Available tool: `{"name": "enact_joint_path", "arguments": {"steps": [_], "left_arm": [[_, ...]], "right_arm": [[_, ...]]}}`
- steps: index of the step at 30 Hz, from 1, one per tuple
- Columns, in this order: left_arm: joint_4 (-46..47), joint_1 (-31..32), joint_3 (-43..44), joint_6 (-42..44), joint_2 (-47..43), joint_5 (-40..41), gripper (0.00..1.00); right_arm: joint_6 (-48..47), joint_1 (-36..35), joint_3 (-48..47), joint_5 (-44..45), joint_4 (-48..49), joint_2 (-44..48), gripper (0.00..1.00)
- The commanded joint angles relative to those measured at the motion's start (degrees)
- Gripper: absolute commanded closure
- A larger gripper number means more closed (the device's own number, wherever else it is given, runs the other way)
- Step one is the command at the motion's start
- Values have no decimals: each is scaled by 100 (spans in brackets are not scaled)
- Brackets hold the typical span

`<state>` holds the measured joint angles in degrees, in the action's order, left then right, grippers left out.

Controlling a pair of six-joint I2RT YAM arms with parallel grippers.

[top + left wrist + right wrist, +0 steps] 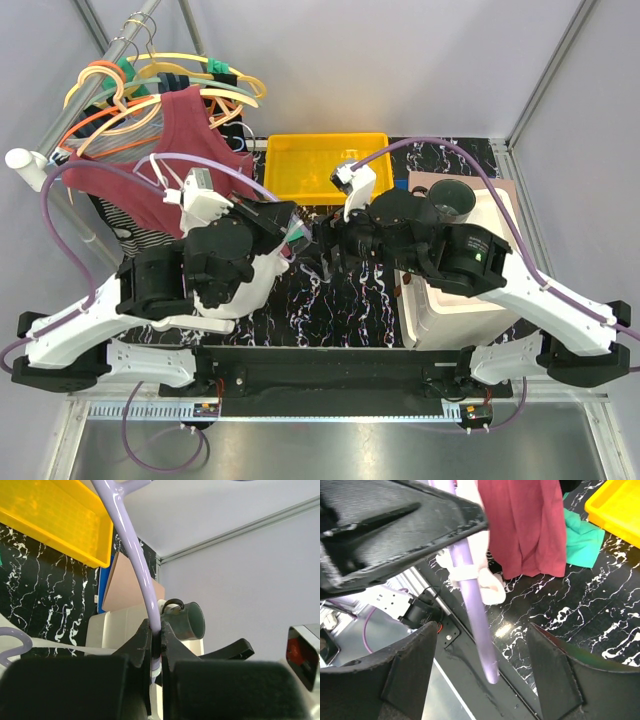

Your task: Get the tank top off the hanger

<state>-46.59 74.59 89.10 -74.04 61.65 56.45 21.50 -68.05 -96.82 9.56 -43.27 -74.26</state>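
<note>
The maroon tank top (190, 140) hangs at the left below the clothes rack. In the right wrist view the tank top (525, 525) drapes down just above the tabletop. My left gripper (290, 228) is shut on a lilac hanger (132, 545). The hanger's bar rises out from between the closed jaws of the left gripper (160, 645). My right gripper (481, 630) is open, with a finger on each side of the free end of the hanger (475, 610), touching nothing. In the top view the right gripper (325, 245) sits just right of the left one.
A yellow bin (320, 165) stands at the back centre. A white box (455, 290) with a dark cup (452, 200) on it is on the right. The rack (150, 85) at back left carries several hangers and a striped garment (140, 235). A teal cloth (582, 535) lies on the black marbled table.
</note>
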Motion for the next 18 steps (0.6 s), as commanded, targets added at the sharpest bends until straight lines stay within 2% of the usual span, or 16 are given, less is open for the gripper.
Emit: {"name": "enact_joint_path", "arguments": {"steps": [1, 5, 7, 10, 11, 12, 14, 16, 18], "left_arm": [[361, 126, 90, -58, -74, -19, 100], [361, 223, 142, -58, -39, -72, 100], [378, 293, 195, -5, 14, -81, 100], [396, 442, 371, 205, 154, -90, 100], [405, 504, 415, 267, 198, -46, 100], [422, 565, 424, 302, 199, -11, 100], [449, 715, 398, 468, 181, 16, 100], [493, 724, 380, 583, 146, -125, 98], [633, 724, 371, 968, 67, -265, 84]], "right_arm": [[21, -6, 93, 257, 398, 201, 23], [161, 2, 215, -6, 643, 166, 40], [310, -6, 312, -243, 889, 166, 43], [425, -6, 479, -315, 1022, 210, 58], [452, -6, 558, -297, 1031, 245, 67], [495, -6, 619, -227, 1031, 350, 82], [548, -15, 856, -131, 1100, 491, 97], [654, -6, 1006, 19, 1162, 719, 100], [654, -6, 1138, 89, 1197, 929, 100]]}}
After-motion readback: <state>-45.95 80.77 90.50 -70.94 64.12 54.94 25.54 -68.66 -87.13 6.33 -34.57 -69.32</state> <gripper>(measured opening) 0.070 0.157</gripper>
